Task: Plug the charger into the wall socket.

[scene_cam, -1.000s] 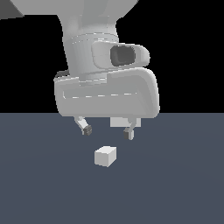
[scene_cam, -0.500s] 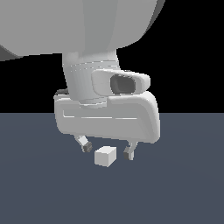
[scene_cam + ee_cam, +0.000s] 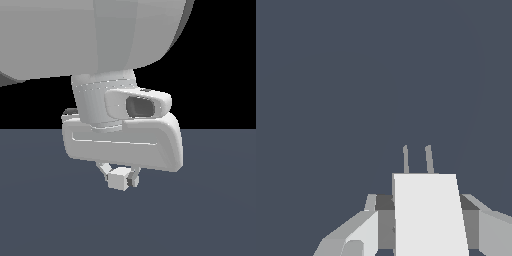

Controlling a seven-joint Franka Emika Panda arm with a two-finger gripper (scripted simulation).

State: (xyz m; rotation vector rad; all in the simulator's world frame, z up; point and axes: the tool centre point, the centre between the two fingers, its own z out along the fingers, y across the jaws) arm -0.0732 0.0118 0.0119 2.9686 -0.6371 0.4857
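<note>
Over the preceding second the grey parallel-jaw gripper [image 3: 120, 176] had descended and its fingers had drawn in to pinch the small white boxy charger [image 3: 118, 180], two prongs [image 3: 417, 159] projecting, on the dark slate floor [image 3: 210, 210], readying it for lifting; no wall socket was in view.

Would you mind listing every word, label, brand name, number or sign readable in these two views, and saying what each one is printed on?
None: no text, number or sign can be read in either view.
The charger is plain white, with two bare prongs.
The gripper, closed around it, has unmarked grey casing.
The dark floor carries no markings.
</note>
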